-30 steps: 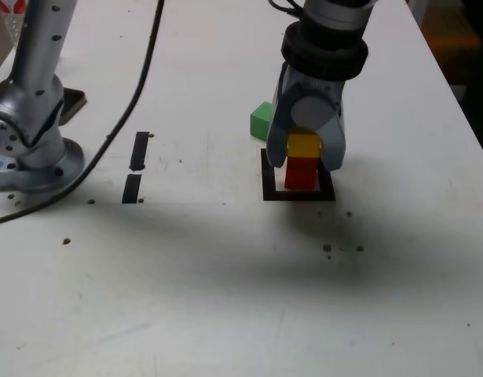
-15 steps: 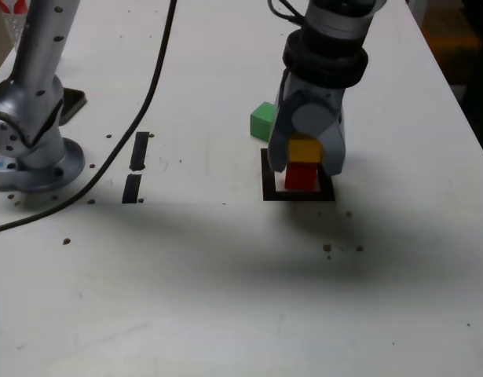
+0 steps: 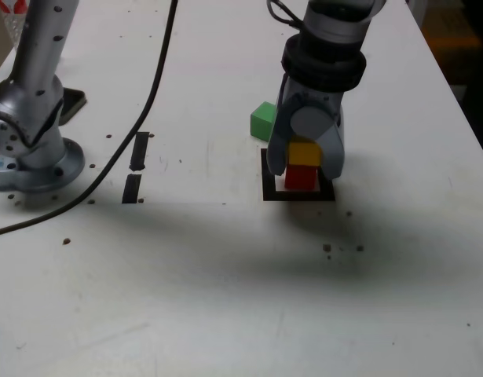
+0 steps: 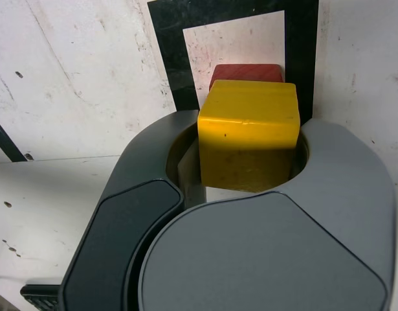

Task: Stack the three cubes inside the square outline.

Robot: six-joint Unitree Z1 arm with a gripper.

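My gripper [image 3: 305,162] is shut on the yellow cube [image 3: 304,151], one finger on each side of it. The yellow cube sits directly over the red cube [image 3: 301,179], their faces meeting in the exterior view. The red cube stands inside the square outline [image 3: 268,187] of black tape. In the wrist view the yellow cube [image 4: 248,136] fills the gap in my gripper [image 4: 247,159] and hides most of the red cube [image 4: 244,71], with the square outline [image 4: 166,45] around them. The green cube [image 3: 263,121] lies on the table just behind the outline, toward the exterior view's left.
The arm's base [image 3: 29,149] stands at the exterior view's left, and a black cable [image 3: 147,75] runs across the table from it. Two short black tape strips [image 3: 137,166] lie between the base and the outline. The table edge [image 3: 461,102] runs along the right.
My gripper has come down a little with the yellow cube, so less of the red cube shows beneath it. The green cube has not moved.
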